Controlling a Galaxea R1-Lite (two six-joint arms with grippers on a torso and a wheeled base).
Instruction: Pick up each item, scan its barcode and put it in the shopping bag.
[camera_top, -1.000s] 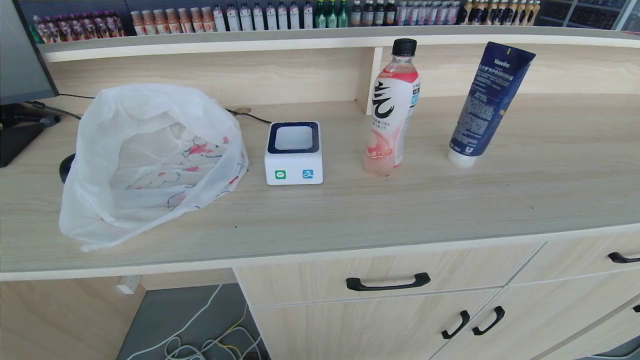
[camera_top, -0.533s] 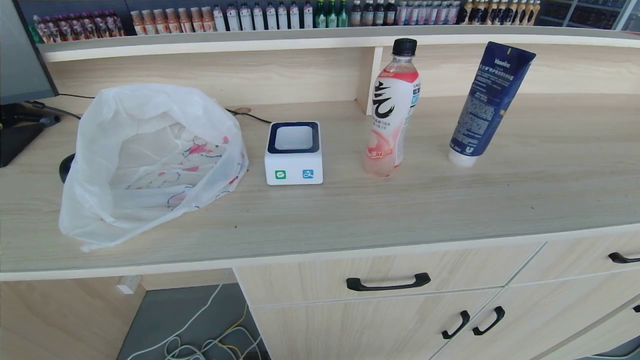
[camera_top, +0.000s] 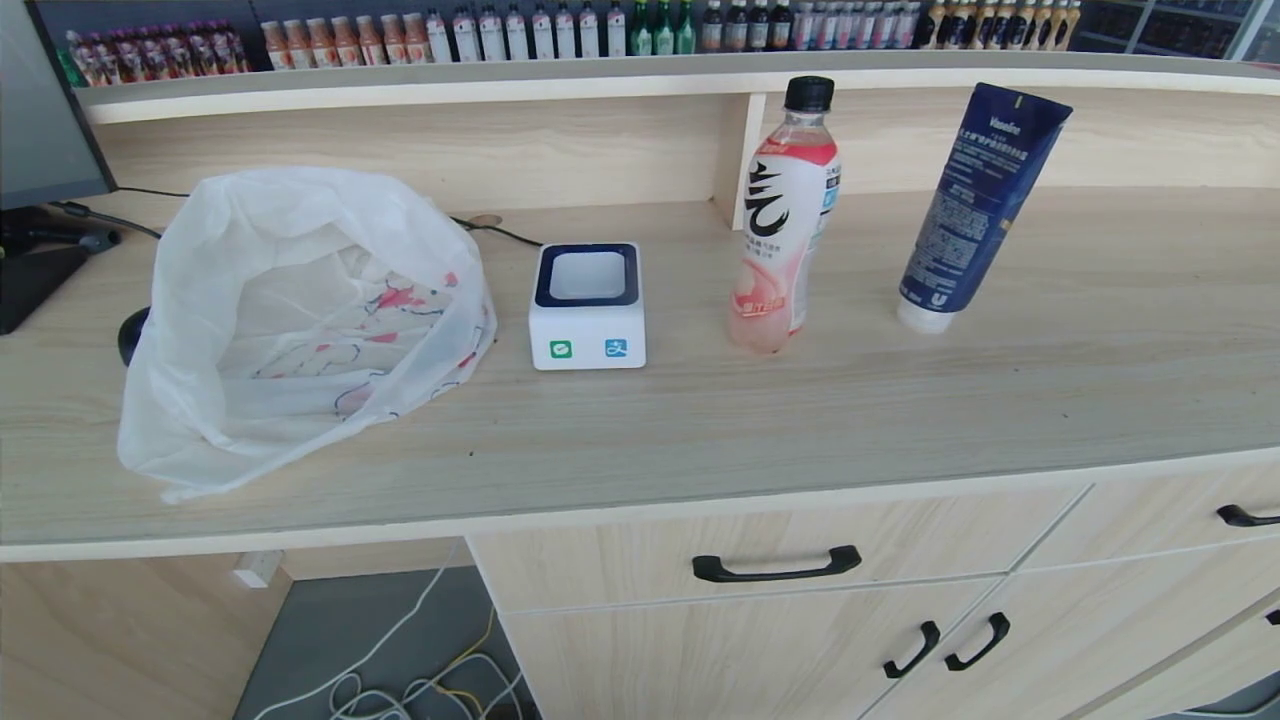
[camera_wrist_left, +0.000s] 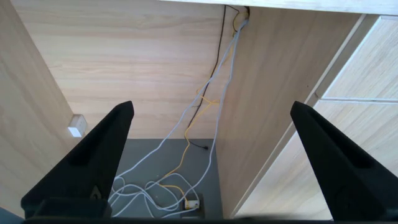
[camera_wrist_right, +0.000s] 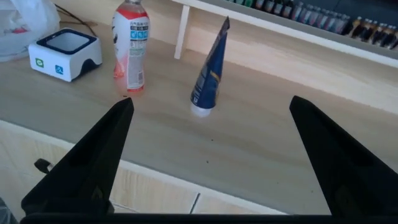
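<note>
Tabletop (camera_top: 700, 420) in the head view carries four things, none touching. The white shopping bag (camera_top: 300, 320) gapes open at the left of the frame. The scanner (camera_top: 587, 305) sits just beside it at the centre, the pink bottle (camera_top: 785, 215) stands upright right of centre, and the blue tube (camera_top: 975, 205) stands cap-down at the upper right. Spread wide, the left pincer (camera_wrist_left: 212, 104) faces cables (camera_wrist_left: 210, 84) against a wooden panel. The right pincer (camera_wrist_right: 211, 99), also spread wide and holding nothing, faces the bottle and tube.

Left hand (camera_wrist_left: 211, 107) spread wide, empty; right hand (camera_wrist_right: 211, 101) likewise.
</note>
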